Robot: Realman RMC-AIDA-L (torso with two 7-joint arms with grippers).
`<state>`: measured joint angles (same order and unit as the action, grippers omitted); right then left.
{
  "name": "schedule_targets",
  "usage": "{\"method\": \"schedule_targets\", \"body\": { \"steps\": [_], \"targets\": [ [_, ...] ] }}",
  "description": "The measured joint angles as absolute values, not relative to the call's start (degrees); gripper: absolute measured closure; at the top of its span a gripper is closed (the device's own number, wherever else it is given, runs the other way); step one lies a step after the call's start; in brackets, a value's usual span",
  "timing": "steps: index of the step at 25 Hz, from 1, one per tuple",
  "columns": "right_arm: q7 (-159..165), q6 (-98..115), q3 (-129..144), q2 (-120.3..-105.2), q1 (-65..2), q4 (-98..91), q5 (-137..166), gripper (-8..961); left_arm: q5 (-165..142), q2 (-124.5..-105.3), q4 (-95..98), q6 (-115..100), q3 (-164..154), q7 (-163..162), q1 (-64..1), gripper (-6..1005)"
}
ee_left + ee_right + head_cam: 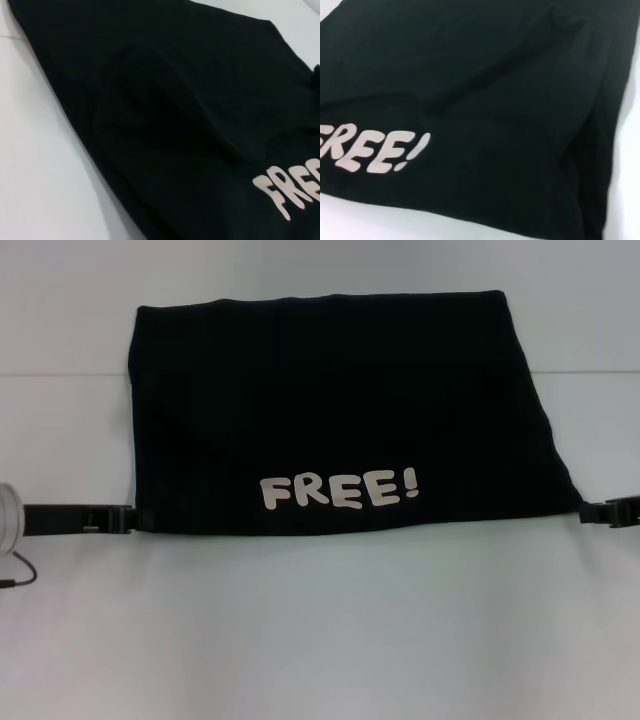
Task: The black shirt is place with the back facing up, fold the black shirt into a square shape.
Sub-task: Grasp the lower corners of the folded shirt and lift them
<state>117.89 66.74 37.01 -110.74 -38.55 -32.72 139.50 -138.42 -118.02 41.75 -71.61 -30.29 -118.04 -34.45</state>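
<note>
Though already folded into a wide rectangle on the white table (320,640), the black shirt (340,410) needs narrowing; left gripper (128,519) and right gripper (592,511) touch its near corners, the left shut, the right nearly shut.

Flat, even, bright light washes the white tabletop (320,640) almost featureless around the black shirt (340,410). The shirt's folds barely show in the dark cloth. Both wrist views are soft, its white lettering (340,490) fuzzy-edged.
</note>
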Motion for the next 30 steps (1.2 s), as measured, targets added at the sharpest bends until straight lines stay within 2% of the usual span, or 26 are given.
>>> {"method": "schedule_targets", "body": {
  "steps": [7,15,18,23,29,30],
  "targets": [
    [117.15,64.4,33.91,-110.75,-37.29,-33.97,139.41,954,-138.36,-118.1,42.03,-73.98,-28.81,-118.06,-33.68,993],
    [117.17,57.48,37.08,-112.98,-40.49,-32.5,139.8,835,-138.33,-118.3,41.47,-73.57,-29.04,-117.74,-33.78,993],
    [117.52,54.65,39.31,-113.23,-41.95,-30.4,139.88,790,-138.33,-118.3,41.47,-73.54,-29.17,-117.73,-33.92,993],
    [117.98,51.58,41.39,-113.42,-42.91,-28.74,139.95,597,-138.34,-118.3,41.47,-73.54,-29.27,-117.71,-33.96,993],
    [117.48,54.36,41.44,-113.46,-42.98,-28.6,139.99,497,-138.34,-118.3,41.49,-73.42,-29.03,-117.68,-34.08,993],
    [117.48,54.36,41.44,-113.46,-42.98,-28.6,139.99,517,-138.34,-118.3,41.49,-73.4,-29.03,-117.68,-34.13,993]
  ]
}}
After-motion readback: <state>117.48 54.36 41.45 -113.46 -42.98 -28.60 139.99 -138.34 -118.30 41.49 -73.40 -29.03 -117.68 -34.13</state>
